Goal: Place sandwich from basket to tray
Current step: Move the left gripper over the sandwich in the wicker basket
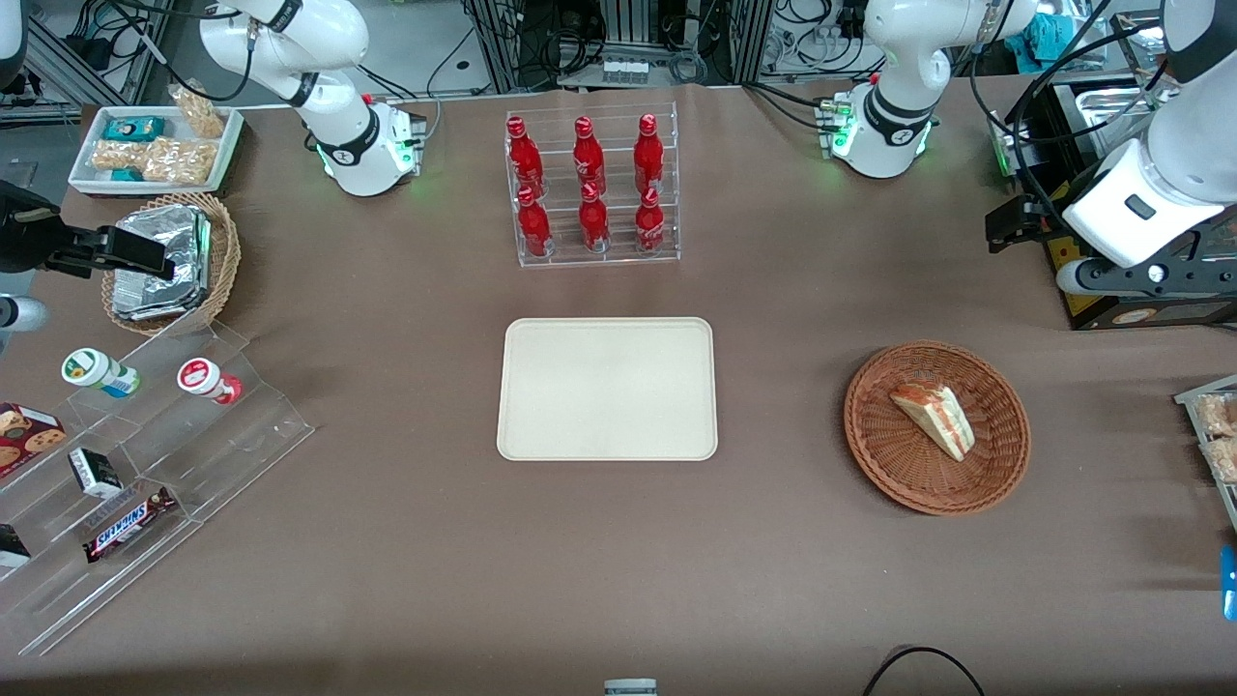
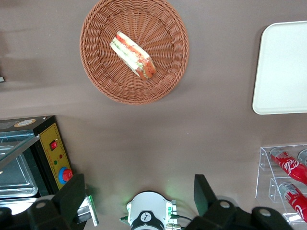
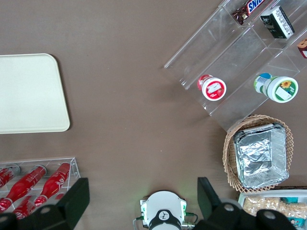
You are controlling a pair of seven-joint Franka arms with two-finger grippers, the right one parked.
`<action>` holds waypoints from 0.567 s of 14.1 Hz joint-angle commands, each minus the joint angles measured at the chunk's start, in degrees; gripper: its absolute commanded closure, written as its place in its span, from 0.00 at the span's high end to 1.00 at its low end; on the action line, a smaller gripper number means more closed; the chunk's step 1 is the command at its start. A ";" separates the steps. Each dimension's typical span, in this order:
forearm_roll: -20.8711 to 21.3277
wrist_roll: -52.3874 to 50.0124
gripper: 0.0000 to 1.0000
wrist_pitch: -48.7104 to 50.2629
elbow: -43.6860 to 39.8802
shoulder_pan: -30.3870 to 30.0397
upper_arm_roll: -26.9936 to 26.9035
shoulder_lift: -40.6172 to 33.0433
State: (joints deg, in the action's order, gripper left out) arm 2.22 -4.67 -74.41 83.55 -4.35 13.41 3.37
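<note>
We list red bottles (image 1: pixel 591 188) in a clear rack farther back. Sandwich (image 1: pixel 934 420): pale wedge, red-orange filling, lying in basket (image 1: pixel 995 473). Tray (image 1: pixel 607 389) bare. Pincer (image 2: pixel 139 199) released, high above counter (image 1: pixel 387 561).

the one clearly readable word is "snickers", in blue letters on white, on the brown chocolate bar wrapper (image 1: pixel 129 523) lying on the lowest step of the clear acrylic stepped stand (image 1: pixel 242 440), at about 8 o'clock from the cream-beige rectangular tray (image 1: pixel 607 388) in the front view. in the right wrist view only part of that word shows on the same bar (image 3: pixel 248 8). the red bottles (image 1: pixel 585 184) in the clear rack carry white script too small to read.

the left arm's gripper (image 2: pixel 139 196) hangs high above the table, toward the working arm's end.
</note>
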 commanded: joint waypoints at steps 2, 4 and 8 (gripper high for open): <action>-0.29 0.28 1.00 -0.56 -0.93 -0.30 0.30 0.41; -0.46 0.10 1.00 -0.56 -0.93 -0.30 0.30 0.67; -0.20 -4.00 1.00 -0.64 -0.76 -0.22 0.30 3.03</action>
State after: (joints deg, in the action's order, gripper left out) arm 2.22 -5.43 -74.77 83.61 -4.35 13.40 4.26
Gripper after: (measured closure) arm 0.000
